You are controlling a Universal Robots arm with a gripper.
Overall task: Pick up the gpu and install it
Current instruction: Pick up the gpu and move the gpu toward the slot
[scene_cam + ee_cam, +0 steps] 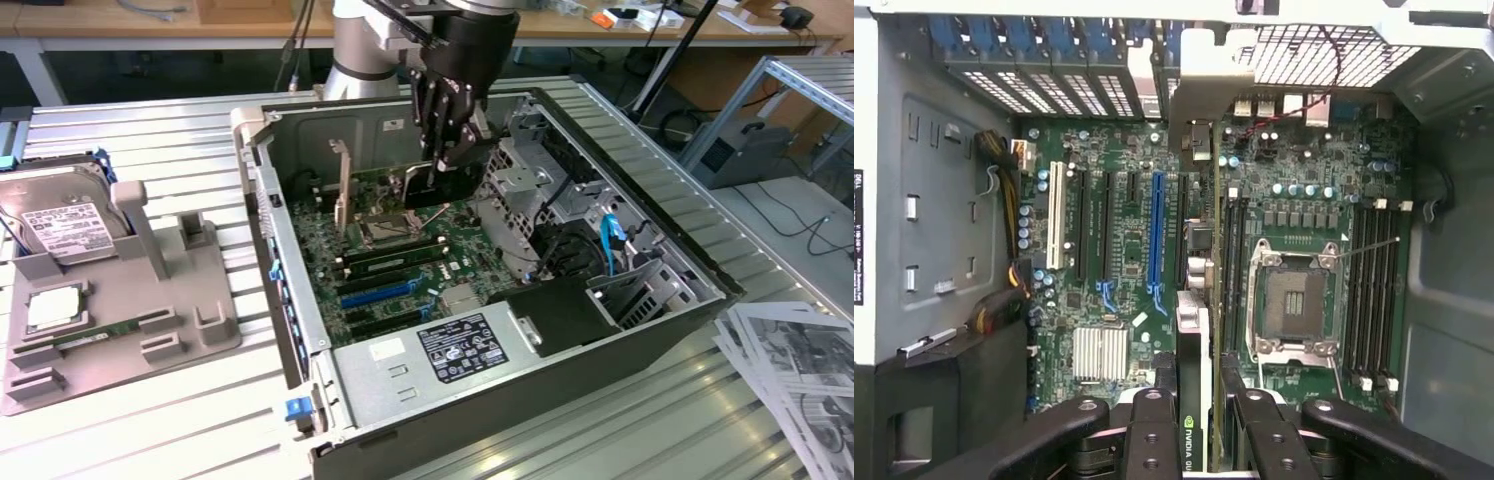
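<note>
Where the exterior view's left edge cuts the bench, a hard drive [60,225] with a white label rests in a grey holder [200,290]. Next along stands the open computer case [561,390], its motherboard [467,265] bare. Reaching down into it, the gripper [447,160] has its fingers clamped on the gpu [441,188], which hangs on edge over the board just beside the processor socket [1291,305], with its silver bracket [1204,75] toward the blue-tabbed wall. Printed papers [794,370] lie at the right.
</note>
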